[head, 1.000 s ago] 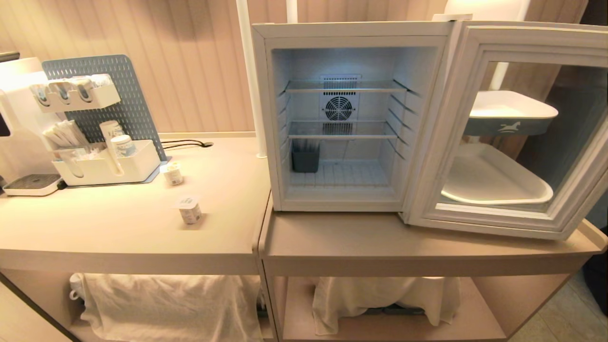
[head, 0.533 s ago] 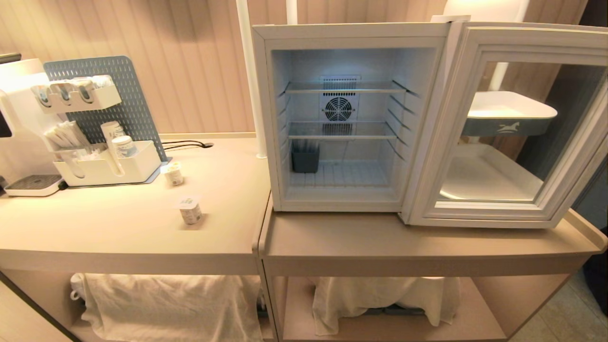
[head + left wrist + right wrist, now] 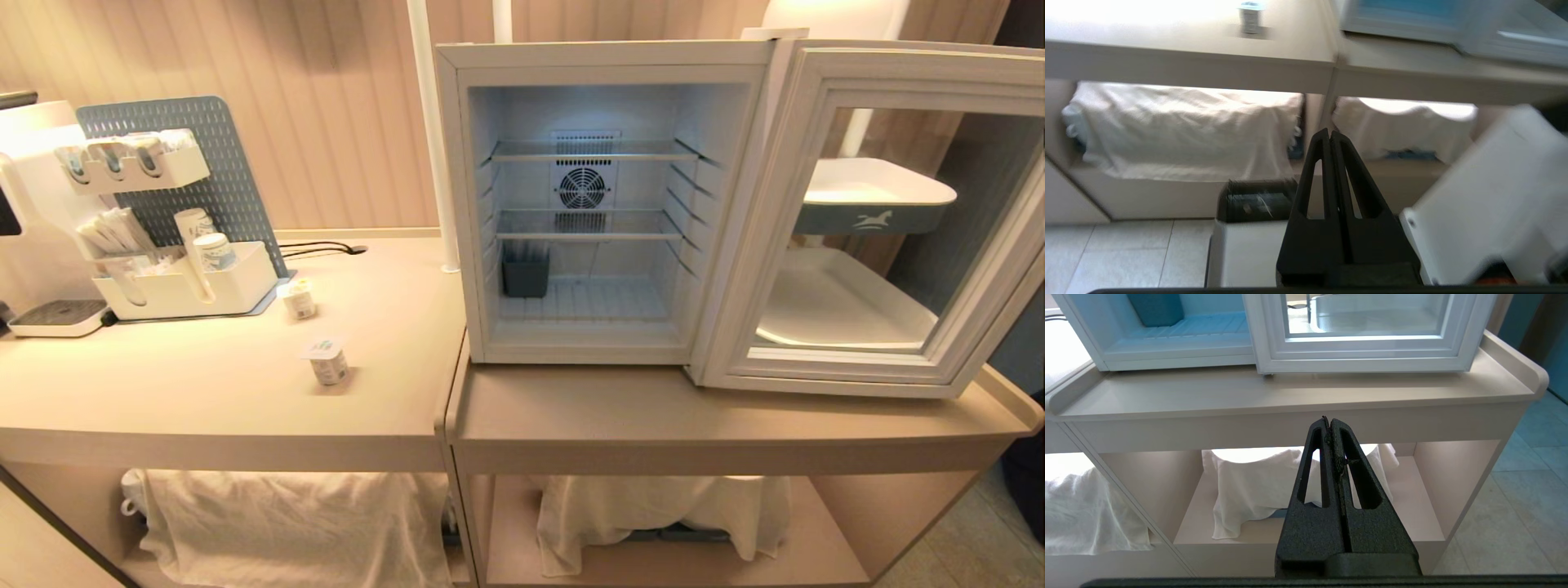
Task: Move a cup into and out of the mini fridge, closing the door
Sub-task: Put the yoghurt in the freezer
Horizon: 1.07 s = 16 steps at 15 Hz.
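Swung a little wider than a second ago, the door [image 3: 890, 220] hangs open at the right of the mini fridge [image 3: 604, 204], its lower edge over the counter [image 3: 653, 416]. On the neighbouring counter, a cup [image 3: 326, 360] stands near the front edge. Below counter level, the left gripper [image 3: 1329, 136] and right gripper [image 3: 1329, 424] have jaws pressed together, empty.

Door [image 3: 882, 220] slightly wider open.

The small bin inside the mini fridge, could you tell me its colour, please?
Dark grey small bin on the mini fridge floor; the head view shows it best.
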Motion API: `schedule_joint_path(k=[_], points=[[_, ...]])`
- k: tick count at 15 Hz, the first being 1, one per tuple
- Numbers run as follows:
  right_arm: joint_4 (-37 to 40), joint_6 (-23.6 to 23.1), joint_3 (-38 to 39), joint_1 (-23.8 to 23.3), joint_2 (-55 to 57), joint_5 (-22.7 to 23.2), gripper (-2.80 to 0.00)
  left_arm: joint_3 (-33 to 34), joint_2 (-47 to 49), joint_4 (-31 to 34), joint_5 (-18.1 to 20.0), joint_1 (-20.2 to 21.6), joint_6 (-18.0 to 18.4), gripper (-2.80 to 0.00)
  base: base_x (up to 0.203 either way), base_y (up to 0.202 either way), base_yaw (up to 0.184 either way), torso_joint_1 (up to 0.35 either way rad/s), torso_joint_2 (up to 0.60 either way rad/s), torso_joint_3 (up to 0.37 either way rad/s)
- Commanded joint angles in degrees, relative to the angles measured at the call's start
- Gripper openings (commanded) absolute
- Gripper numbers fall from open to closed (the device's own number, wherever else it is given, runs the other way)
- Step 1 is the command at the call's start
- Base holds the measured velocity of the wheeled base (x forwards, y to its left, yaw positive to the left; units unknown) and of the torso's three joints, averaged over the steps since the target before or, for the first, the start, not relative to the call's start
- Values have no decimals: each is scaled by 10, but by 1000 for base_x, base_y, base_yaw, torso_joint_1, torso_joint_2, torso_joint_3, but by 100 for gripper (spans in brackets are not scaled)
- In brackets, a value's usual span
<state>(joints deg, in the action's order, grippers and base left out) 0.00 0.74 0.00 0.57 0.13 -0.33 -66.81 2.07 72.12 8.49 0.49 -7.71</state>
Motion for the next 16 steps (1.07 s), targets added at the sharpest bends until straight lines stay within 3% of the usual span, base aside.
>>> schedule_joint_path(k=[1,2,4,5,7,12,14,16], points=[[0,0,0,0,0,0,-280,146,-22,-133,-47,-1,-16,-280,0,0,0,0,0,0],[0,0,0,0,0,0,-280,242,-21,-231,-74,-1,-9,-280,0,0,0,0,0,0],[1,0,1,0,0,0,-280,464,-20,-468,-116,-2,46,-280,0,0,0,0,0,0],[1,0,0,0,1,0,-280,548,-20,-546,-127,-2,62,-280,0,0,0,0,0,0],[1,0,0,0,1,0,-280,648,-20,-635,-130,-3,75,-280,0,0,0,0,0,0],[0,0,0,0,1,0,-280,660,-20,-703,-73,-3,129,-280,0,0,0,0,0,0],[0,1,0,0,1,-1,-280,666,-20,-720,-72,-3,121,-280,0,0,0,0,0,0],[0,1,0,0,1,-1,-280,667,-20,-725,-76,-3,87,-280,0,0,0,0,0,0]])
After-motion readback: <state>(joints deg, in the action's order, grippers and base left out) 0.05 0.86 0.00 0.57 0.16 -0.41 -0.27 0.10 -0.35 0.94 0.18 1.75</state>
